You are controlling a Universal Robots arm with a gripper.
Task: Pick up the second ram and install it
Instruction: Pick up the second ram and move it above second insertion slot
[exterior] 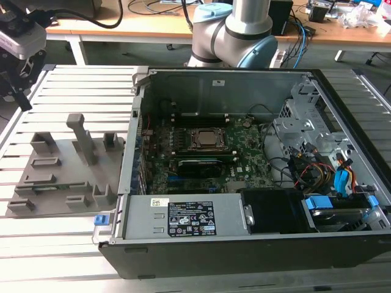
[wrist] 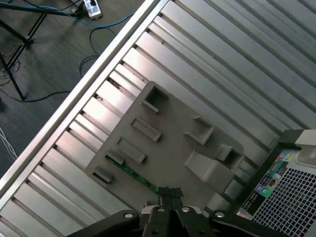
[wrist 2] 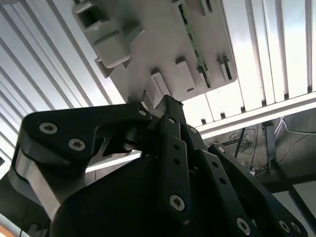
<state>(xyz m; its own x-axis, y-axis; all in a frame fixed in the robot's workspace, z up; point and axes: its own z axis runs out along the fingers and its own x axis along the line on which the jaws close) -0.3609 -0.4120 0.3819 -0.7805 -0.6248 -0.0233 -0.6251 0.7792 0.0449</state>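
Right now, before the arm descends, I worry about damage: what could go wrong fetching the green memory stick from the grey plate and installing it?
1. The long narrow green ram stick sits low in the grey plastic fixture plate among raised blocks; the black gripper might clip one coming down.
2. The metal wall of the open black computer case stands between plate and green motherboard; a low carry could strike it.

Slatted metal table (exterior: 55,244), grey fixture plate (exterior: 64,174); open PC case (exterior: 244,256)

The tool (wrist: 170,190) points downward from the arm, its fingertips closed together.
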